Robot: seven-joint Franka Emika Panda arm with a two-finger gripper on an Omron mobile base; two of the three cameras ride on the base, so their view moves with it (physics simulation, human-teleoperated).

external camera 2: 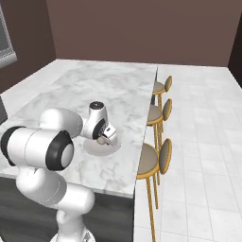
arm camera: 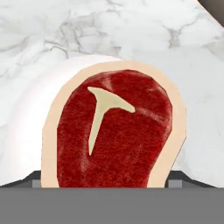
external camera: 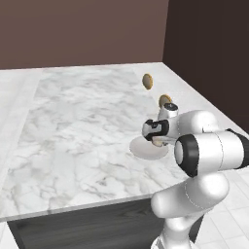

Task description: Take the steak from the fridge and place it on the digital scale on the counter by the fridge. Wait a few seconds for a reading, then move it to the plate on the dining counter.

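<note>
Steak held over the plate, last step of the task close to done.

I have the gripper (external camera: 156, 141) low over the plate (external camera: 142, 148), right of centre in the left base view, jaws pinching the steak (arm camera: 114, 131) so it can go down onto the dish on the table (external camera: 73, 131), not the bare marble. In the hand view the steak stands large in the centre, the plate's pale rim (arm camera: 26, 127) curving behind it at left. It is an oval slab, deep red, with a tan fatty border and a cream T-shaped bone mark.
</note>
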